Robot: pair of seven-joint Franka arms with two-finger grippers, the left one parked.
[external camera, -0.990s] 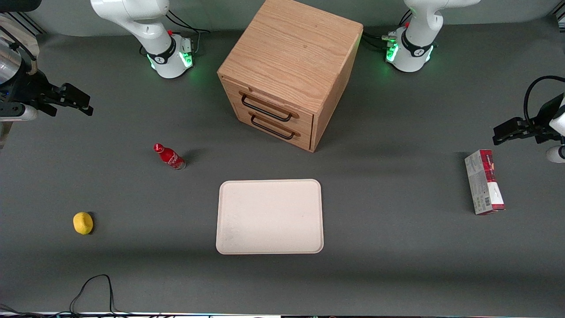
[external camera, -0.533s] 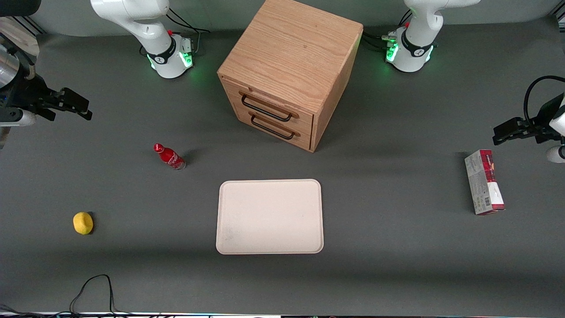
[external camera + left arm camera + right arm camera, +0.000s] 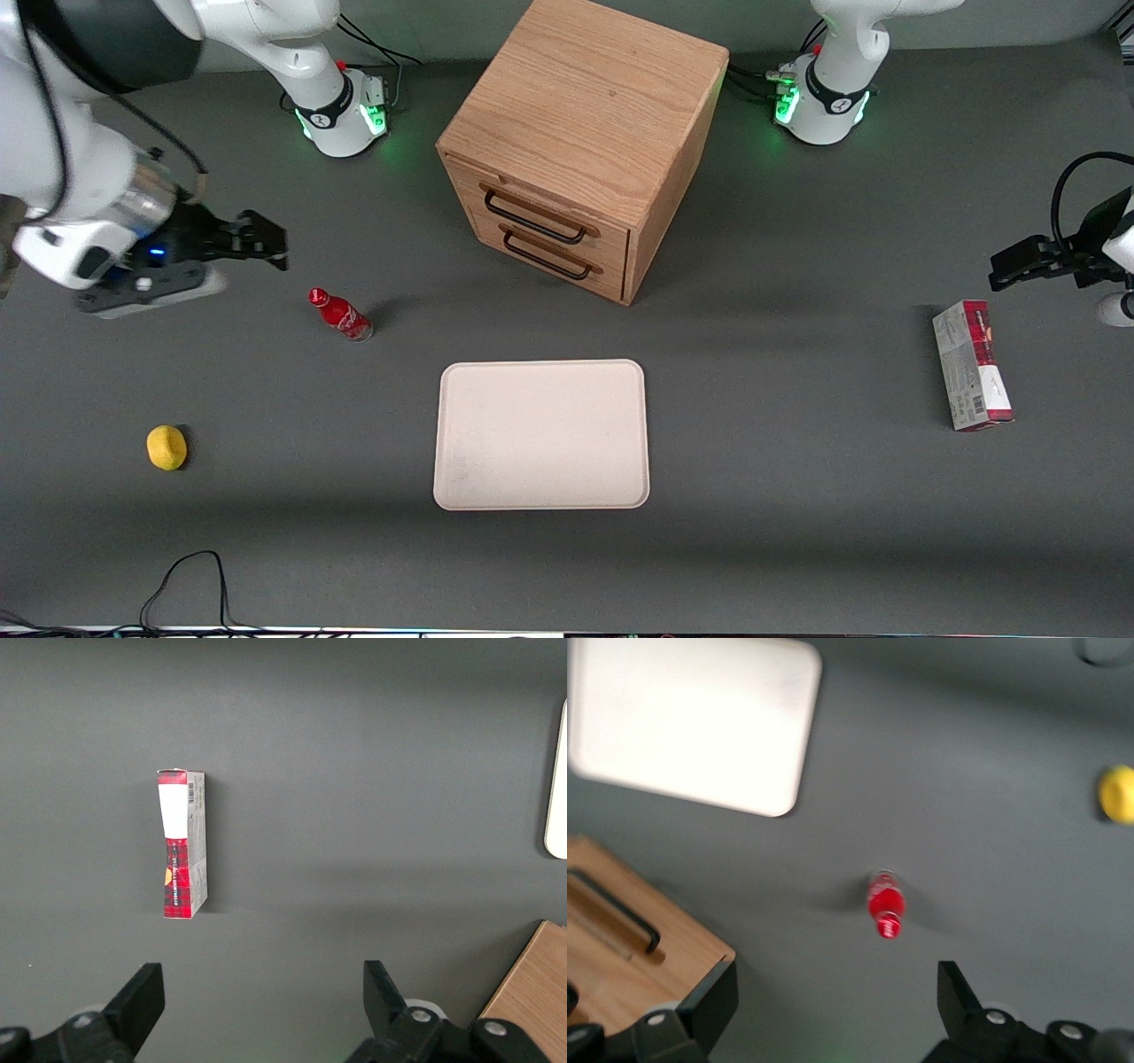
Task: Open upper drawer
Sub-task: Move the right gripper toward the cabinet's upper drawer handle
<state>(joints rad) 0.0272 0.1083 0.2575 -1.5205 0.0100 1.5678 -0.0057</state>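
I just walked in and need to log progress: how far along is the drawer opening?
Nothing is done yet: the upper drawer sits flush in the cabinet, like the lower drawer beneath it. In hand: the gripper, fingers open and empty, hangs above the table toward the working arm's end, near the red bottle. Left: reach the drawer's bar handle, grasp it and pull.

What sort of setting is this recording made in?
Most likely a robotics lab bench: two arm bases bolted to a grey-covered table, with test props laid out, a wooden cabinet, tray and bottle. The open gripper hangs above the table near the bottle.
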